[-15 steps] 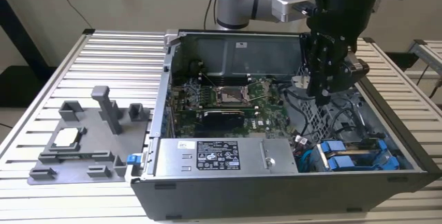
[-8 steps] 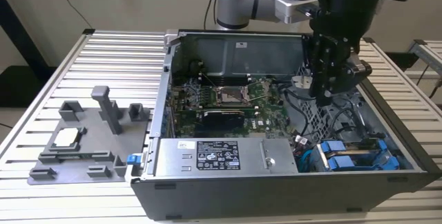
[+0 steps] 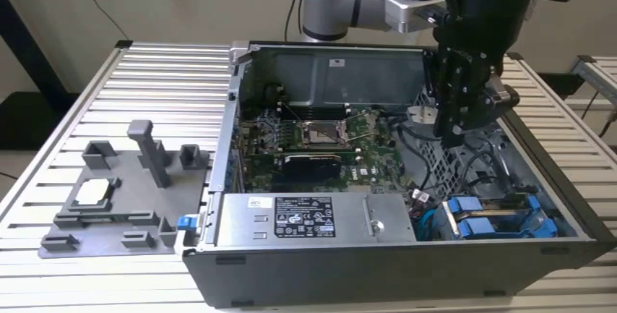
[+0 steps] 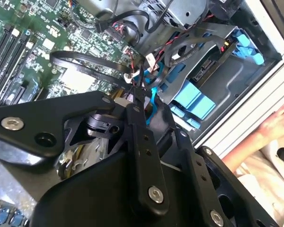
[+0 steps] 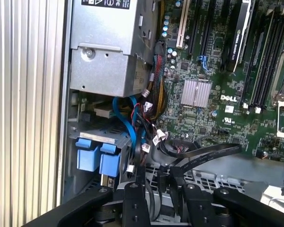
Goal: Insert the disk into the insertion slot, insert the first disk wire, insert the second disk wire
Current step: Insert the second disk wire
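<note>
My tool (image 3: 451, 138) hangs inside the open computer case (image 3: 386, 269), over the bundle of loose wires (image 5: 146, 137) just beside the drive cage. I cannot tell if it is clenched or released. The disk (image 3: 485, 225), in its blue frame, sits already in the insertion slot (image 3: 440, 225) at the case corner on the exterior view's right. I judge that the wire work needs a slow, straight descent, with the plug kept square to the disk, so that no neighbour cable is caught.

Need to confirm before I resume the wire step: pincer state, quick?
Pincer: cannot be told whether open or shut; it hangs inside the open computer case, over the cables.
</note>
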Robot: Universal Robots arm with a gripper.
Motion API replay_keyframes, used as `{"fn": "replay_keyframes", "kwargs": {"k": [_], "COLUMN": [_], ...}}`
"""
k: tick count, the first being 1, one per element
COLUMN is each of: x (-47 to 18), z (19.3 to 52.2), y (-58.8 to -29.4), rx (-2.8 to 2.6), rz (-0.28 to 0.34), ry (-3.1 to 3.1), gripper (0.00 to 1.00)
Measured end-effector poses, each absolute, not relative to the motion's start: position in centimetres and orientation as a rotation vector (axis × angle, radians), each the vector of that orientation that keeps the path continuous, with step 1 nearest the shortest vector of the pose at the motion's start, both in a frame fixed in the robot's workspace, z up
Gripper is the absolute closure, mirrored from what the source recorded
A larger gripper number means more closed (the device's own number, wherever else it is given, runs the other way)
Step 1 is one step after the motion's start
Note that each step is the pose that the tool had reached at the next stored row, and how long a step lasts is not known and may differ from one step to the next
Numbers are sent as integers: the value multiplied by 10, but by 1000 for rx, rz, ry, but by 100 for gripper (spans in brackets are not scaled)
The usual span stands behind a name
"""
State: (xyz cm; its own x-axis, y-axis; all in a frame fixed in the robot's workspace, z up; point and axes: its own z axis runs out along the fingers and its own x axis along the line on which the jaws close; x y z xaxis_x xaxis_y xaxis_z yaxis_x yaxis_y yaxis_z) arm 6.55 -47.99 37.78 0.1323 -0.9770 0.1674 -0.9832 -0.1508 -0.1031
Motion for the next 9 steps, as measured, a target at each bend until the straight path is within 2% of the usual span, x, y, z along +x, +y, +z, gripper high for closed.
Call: {"fn": "replay_keyframes", "kwargs": {"k": [1,2,9], "x": [66,66,67], "z": [378,378,378], "y": [-480,-480,-480], "rx": [2340,2340,2340], "rz": [303,303,303], "ry": [-2026,-2026,-2026], "gripper": [67,75,77]}}
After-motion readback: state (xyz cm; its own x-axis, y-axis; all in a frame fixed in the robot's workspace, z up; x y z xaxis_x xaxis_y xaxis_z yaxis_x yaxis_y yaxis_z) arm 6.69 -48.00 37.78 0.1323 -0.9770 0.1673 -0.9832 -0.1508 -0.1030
